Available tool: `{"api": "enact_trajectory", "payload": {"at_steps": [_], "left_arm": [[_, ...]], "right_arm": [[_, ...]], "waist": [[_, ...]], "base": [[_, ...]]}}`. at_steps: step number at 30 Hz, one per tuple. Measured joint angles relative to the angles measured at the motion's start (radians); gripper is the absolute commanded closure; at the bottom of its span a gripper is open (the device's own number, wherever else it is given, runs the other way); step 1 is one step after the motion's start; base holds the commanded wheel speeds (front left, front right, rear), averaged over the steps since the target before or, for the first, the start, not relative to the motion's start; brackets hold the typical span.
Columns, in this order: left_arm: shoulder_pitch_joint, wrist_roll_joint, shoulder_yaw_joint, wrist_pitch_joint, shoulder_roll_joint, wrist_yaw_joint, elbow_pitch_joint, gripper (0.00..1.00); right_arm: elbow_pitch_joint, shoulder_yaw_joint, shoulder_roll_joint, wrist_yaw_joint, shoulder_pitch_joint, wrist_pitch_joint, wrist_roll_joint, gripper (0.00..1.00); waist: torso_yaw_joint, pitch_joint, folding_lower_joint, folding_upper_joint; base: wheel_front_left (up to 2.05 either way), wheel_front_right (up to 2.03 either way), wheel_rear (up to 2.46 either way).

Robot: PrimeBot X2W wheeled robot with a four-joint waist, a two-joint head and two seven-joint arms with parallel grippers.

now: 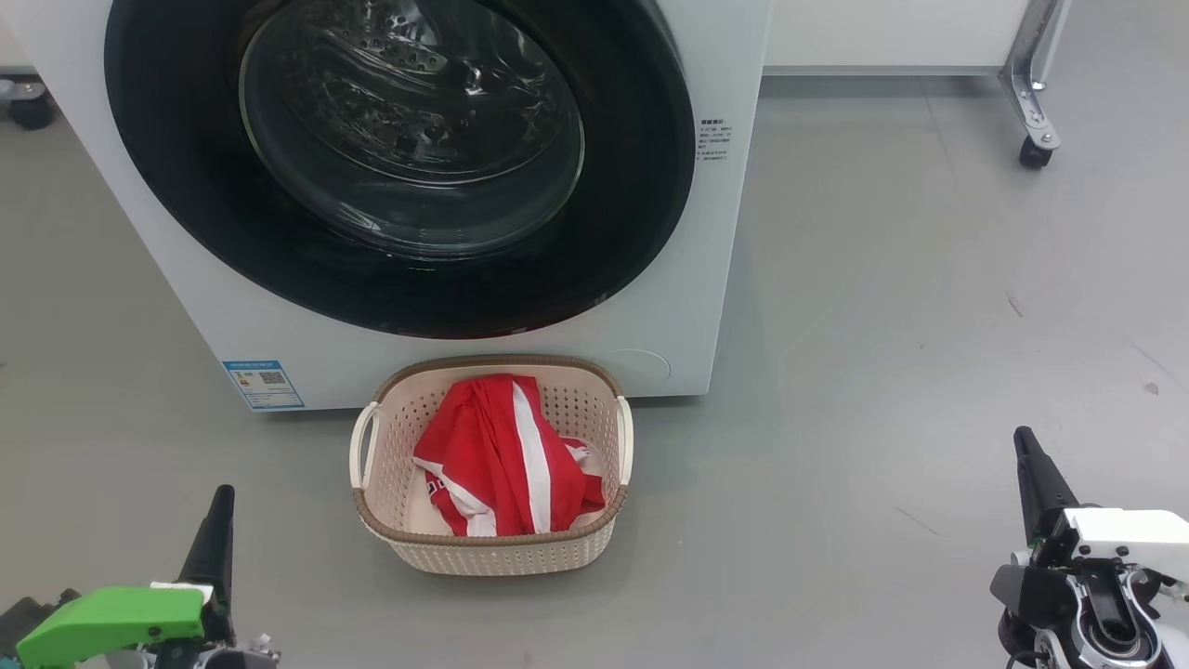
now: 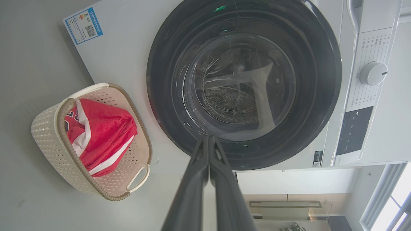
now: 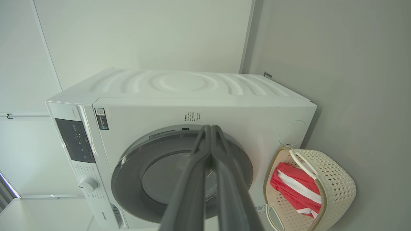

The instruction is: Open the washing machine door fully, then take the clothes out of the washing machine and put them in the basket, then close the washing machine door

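The washing machine (image 1: 715, 232) (image 2: 122, 54) (image 3: 199, 93) stands ahead with its black-rimmed door (image 1: 399, 158) (image 2: 244, 83) (image 3: 179, 176) flat against its front. On the floor before it sits the cream basket (image 1: 492, 548) (image 2: 54, 141) (image 3: 334, 179). Red clothes with white stripes (image 1: 502, 460) (image 2: 102, 134) (image 3: 295, 187) lie inside it. My left gripper (image 1: 219, 506) (image 2: 208, 139) hangs low at the basket's left, shut and holding nothing. My right gripper (image 1: 1024, 441) (image 3: 210, 128) is far to the basket's right, shut and holding nothing as well.
A blue label (image 1: 264, 383) marks the machine's lower left corner. A white cabinet on a castor wheel (image 1: 1035, 153) stands at the back right, and another wheel (image 1: 32, 110) is at the far left. Grey floor (image 1: 929, 353) spreads to the right of the machine.
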Motion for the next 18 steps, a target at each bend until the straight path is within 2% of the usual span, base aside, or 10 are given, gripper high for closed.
{"api": "enact_trajectory", "payload": {"at_steps": [18], "left_arm": [[-0.002, 0.0, 0.002, 0.0, -0.002, 0.0, 0.001, 1.0]], "right_arm": [[0.001, -0.002, 0.001, 0.0, 0.0, 0.003, 0.0, 1.0]], "waist": [[0.0, 0.0, 0.0, 0.0]], "base": [[0.0, 0.0, 0.0]]}}
